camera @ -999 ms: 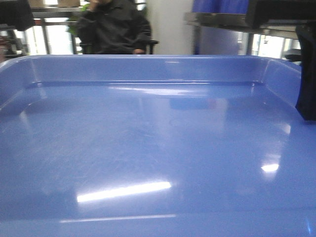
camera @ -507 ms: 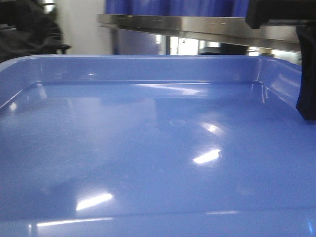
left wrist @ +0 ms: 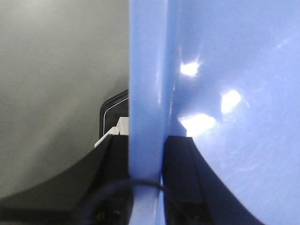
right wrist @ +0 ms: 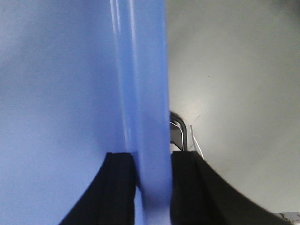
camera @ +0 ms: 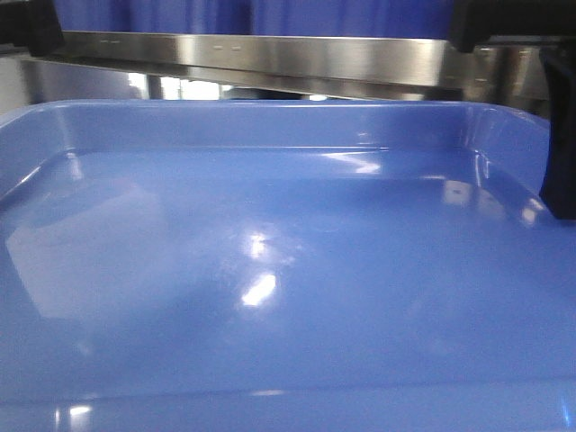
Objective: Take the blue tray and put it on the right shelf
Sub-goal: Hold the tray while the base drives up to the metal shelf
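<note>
The blue tray (camera: 288, 270) fills the front view, held level in the air. My left gripper (left wrist: 146, 140) is shut on the tray's left rim (left wrist: 146, 84), one black finger on each side of it. My right gripper (right wrist: 152, 157) is shut on the tray's right rim (right wrist: 145, 84) in the same way; one of its black fingers (camera: 560, 135) shows at the right edge of the front view. The right shelf's steel front beam (camera: 261, 58) runs across the top, just beyond and above the tray's far rim.
Darker blue bins (camera: 270, 16) stand on the shelf above the beam. Grey floor (left wrist: 56, 70) lies below the tray on the left and grey floor (right wrist: 234, 93) on the right. A dark arm part (camera: 27, 27) shows at the top left.
The view has swung right: the seated person and white wall have gone out of view to the left and the steel shelf beam now spans the whole top. Both grippers still hold the tray.
</note>
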`<state>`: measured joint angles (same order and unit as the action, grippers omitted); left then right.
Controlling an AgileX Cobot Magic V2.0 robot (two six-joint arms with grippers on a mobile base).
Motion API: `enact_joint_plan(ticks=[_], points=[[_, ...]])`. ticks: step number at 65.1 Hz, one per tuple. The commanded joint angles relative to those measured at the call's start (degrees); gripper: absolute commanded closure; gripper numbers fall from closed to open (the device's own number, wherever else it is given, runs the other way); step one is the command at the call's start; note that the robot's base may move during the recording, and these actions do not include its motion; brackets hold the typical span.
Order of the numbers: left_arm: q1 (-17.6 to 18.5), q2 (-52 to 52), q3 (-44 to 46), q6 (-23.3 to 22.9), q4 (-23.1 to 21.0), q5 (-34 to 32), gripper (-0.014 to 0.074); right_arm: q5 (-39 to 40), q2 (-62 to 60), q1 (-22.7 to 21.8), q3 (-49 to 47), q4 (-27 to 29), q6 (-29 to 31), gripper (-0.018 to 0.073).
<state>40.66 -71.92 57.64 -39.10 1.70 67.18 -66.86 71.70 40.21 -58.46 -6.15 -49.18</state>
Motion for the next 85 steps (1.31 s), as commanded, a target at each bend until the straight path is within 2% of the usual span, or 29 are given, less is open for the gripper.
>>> enact_joint_plan(ticks=[1, 85], points=[[0.2, 1.1, 1.3, 0.0, 0.4, 0.2, 0.0562, 1.3, -1.6, -0.2, -1.7, -1.6, -0.5, 0.0294], [0.2, 1.1, 1.3, 0.0, 0.4, 0.2, 0.0562, 1.3, -1.6, -0.2, -1.7, -1.6, -0.5, 0.0294]])
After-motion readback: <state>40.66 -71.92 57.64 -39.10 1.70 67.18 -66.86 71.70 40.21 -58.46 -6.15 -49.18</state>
